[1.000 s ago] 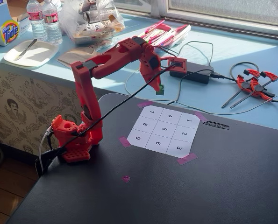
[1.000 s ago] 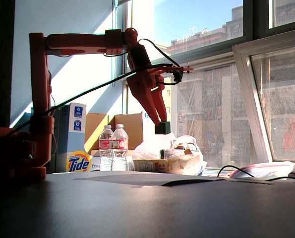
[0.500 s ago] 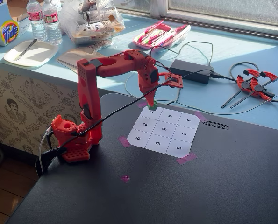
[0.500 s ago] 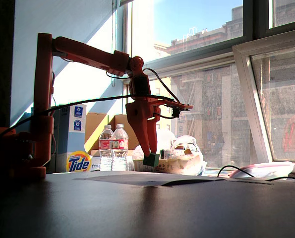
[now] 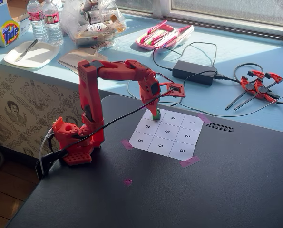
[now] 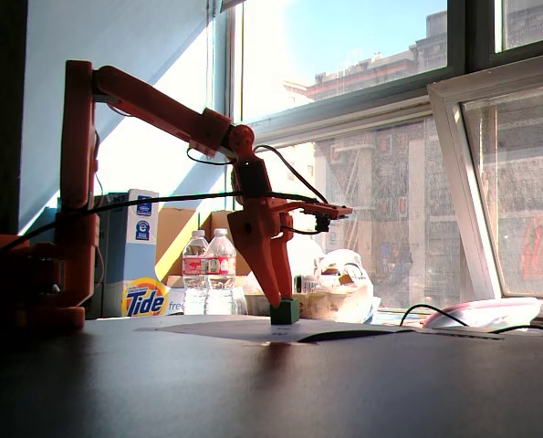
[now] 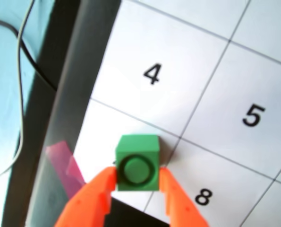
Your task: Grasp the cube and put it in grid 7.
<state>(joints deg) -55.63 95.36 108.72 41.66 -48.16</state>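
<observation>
Sitting upright in the end effector (image 7: 137,182) — the cube (image 7: 137,163), round mark up.

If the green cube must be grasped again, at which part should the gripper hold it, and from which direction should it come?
Hold the cube on its two opposite flat side faces, coming straight down from above, as the gripper does now. The faces are parallel, so the fingers seat flat. The top, with its dark round mark, faces up, and the white grid sheet around the cube appears clear, so nothing seems to block a descent.
</observation>
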